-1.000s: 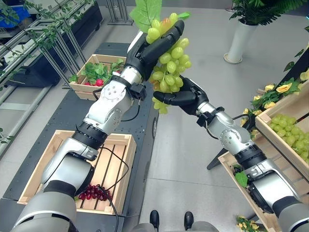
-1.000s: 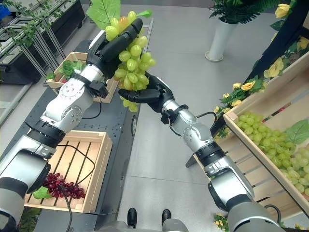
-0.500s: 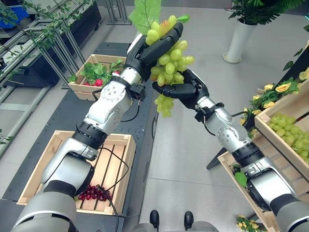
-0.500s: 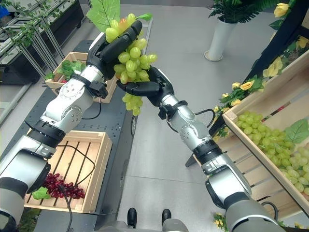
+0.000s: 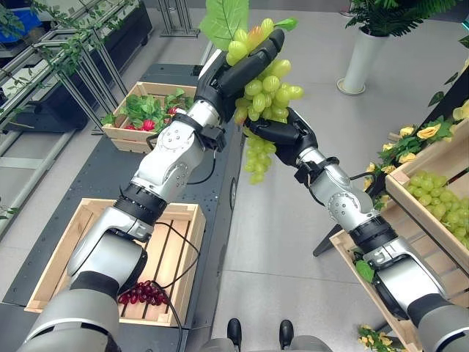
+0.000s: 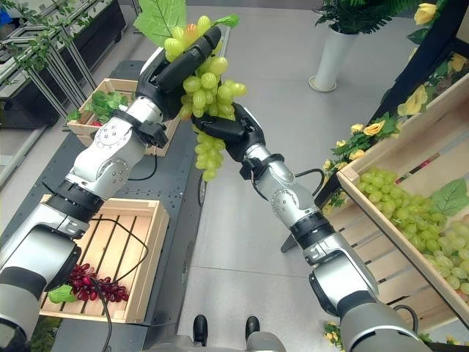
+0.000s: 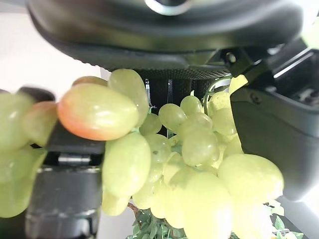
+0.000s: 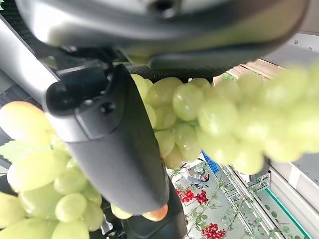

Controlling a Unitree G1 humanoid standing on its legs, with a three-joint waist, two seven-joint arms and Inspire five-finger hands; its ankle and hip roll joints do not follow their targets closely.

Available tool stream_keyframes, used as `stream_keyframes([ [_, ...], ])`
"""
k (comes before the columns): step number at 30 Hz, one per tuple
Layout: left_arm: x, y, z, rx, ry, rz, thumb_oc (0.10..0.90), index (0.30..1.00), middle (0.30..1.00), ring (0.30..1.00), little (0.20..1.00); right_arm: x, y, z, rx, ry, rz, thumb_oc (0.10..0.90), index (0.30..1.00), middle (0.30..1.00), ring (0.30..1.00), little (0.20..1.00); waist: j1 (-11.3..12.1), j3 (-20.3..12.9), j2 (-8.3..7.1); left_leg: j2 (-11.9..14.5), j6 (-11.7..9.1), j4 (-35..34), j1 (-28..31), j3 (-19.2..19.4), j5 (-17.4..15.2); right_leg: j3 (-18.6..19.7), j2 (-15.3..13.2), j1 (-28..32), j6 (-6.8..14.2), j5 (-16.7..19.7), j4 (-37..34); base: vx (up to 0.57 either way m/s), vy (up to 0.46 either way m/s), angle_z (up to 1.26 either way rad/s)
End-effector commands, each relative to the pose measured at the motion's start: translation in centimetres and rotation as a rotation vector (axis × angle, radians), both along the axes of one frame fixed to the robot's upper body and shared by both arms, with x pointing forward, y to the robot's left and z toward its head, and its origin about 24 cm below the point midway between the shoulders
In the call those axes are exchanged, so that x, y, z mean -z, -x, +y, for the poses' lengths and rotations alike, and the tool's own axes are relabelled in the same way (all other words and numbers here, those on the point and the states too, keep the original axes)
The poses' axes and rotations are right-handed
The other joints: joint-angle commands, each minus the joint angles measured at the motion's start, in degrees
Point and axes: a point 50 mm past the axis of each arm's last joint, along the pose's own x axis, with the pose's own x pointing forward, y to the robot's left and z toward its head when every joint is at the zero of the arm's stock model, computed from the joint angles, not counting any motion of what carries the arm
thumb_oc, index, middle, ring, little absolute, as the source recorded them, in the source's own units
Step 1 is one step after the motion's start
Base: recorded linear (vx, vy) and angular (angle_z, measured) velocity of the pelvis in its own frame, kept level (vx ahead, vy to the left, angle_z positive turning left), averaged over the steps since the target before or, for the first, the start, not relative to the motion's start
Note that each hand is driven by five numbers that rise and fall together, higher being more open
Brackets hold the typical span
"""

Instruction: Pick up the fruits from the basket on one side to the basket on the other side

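A bunch of green grapes (image 5: 270, 86) with a big green leaf (image 5: 223, 18) hangs high in the air between both hands. My left hand (image 5: 231, 73) grips its top, fingers curled along the grapes (image 7: 199, 164). From the right, my right hand (image 5: 282, 138) clasps the bunch's middle, its thumb (image 8: 114, 144) laid across the fruit, and the tail of the bunch dangles below it. Low on the left stands a slatted wooden crate (image 5: 51, 249) holding red grapes (image 5: 143, 292). On the right, a tilted crate (image 5: 418, 202) holds more green grapes (image 5: 440, 209).
A second crate (image 5: 121, 132) with leafy greens and red fruit sits farther back on the dark platform (image 5: 95, 176). Metal racks with vines (image 5: 66, 66) line the left. A white planter (image 5: 363, 59) stands at the back right. Yellow flowers (image 5: 429, 136) edge the right-hand shelf.
My right hand has risen and closed round the middle of the bunch, whose tail now hangs below it. The left hand and bunch have stayed at about the same height.
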Motion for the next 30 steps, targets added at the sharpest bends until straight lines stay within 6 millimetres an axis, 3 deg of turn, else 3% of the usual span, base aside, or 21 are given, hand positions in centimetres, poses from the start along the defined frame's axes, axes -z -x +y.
stream_keyframes([
  [1, -3.9, -1.1, 1.1, -0.08, 0.137, -0.104, 0.4, 0.3, 0.3, 0.3, 0.3, -6.0, -0.1, 1.0, -0.018, -0.237, -0.226, 0.4, 0.3, 0.3, 0.3, 0.3, 0.7, -13.9, 0.25, -0.4, -2.4, 0.1, -0.3, -1.1, -5.8, -1.1, 0.8, -0.6, -1.3, -1.6, 0.1, -0.01, 0.008, -0.04],
  [5, -3.7, -1.2, 1.4, -0.108, 0.132, -0.094, 0.4, 0.3, 0.3, 0.3, 0.3, -5.9, -0.1, 0.7, -0.017, -0.236, -0.227, 0.4, 0.3, 0.3, 0.3, 0.3, 0.6, -14.0, 0.22, -0.4, -2.4, 0.1, -0.3, -1.1, -5.8, -1.0, 0.8, -0.6, -1.2, -1.6, 0.1, 0.0, 0.002, -0.01],
  [6, -3.7, -1.3, 1.6, -0.124, 0.134, -0.091, 0.538, 0.507, 0.507, 0.507, 0.507, -6.0, -0.2, 0.7, -0.017, -0.231, -0.231, 0.4, 0.3, 0.3, 0.3, 0.3, 0.6, -14.0, 0.2, -0.4, -2.4, 0.1, -0.3, -1.1, -5.8, -1.0, 0.8, -0.6, -1.2, -1.6, 0.1, 0.0, 0.0, 0.0],
  [7, -3.6, -1.5, 1.9, -0.14, 0.135, -0.089, 0.8, 0.9, 0.9, 0.9, 0.9, -6.0, -0.1, 0.7, -0.017, -0.227, -0.236, 0.4, 0.3, 0.3, 0.3, 0.3, 0.6, -14.0, 0.15, -0.4, -2.4, 0.1, -0.3, -1.1, -5.8, -0.9, 0.9, -0.6, -1.2, -1.6, 0.1, 0.0, 0.0, 0.0],
  [13, -2.9, -1.9, 2.9, -0.207, 0.128, -0.054, 0.8, 0.9, 0.9, 0.9, 0.9, -6.4, -0.1, 0.2, 0.036, -0.196, -0.282, 0.4, 0.3, 0.3, 0.3, 0.3, 0.5, -14.1, 0.11, -0.3, -2.4, 0.1, -0.3, -1.1, -5.9, -0.7, 0.9, -0.8, -1.2, -1.5, 0.1, 0.0, 0.0, 0.0],
  [20, -0.3, -2.5, 4.7, -0.252, 0.11, 0.046, 0.8, 0.9, 0.9, 0.9, 0.9, -7.1, 0.3, -0.3, 0.081, -0.18, -0.338, 0.4, 0.3, 0.3, 0.3, 0.3, 0.2, -13.8, 0.24, -0.2, -2.3, 0.1, -0.3, -1.0, -6.0, -0.2, 0.9, -0.9, -1.2, -1.4, 0.1, 0.0, 0.009, -0.02],
  [24, 1.8, -2.6, 4.8, -0.178, 0.041, 0.116, 0.8, 0.9, 0.9, 0.9, 0.9, -7.0, 0.4, -0.9, 0.106, -0.194, -0.335, 0.4, 0.3, 0.3, 0.3, 0.3, 0.1, -13.8, 0.2, -0.2, -2.2, 0.1, -0.2, -0.8, -6.1, 0.1, 0.9, -0.8, -1.2, -1.3, 0.1, 0.0, 0.0, 0.0],
  [30, 3.4, -2.3, 5.0, -0.088, 0.045, 0.16, 0.8, 0.9, 0.9, 0.9, 0.9, -6.5, 0.4, -1.6, 0.128, -0.195, -0.329, 0.4, 0.3, 0.3, 0.3, 0.3, 0.1, -13.7, 0.1, -0.2, -2.2, 0.1, -0.1, -0.5, -6.1, 0.2, 0.9, -0.9, -1.1, -1.1, 0.1, 0.0, 0.0, 0.0],
])
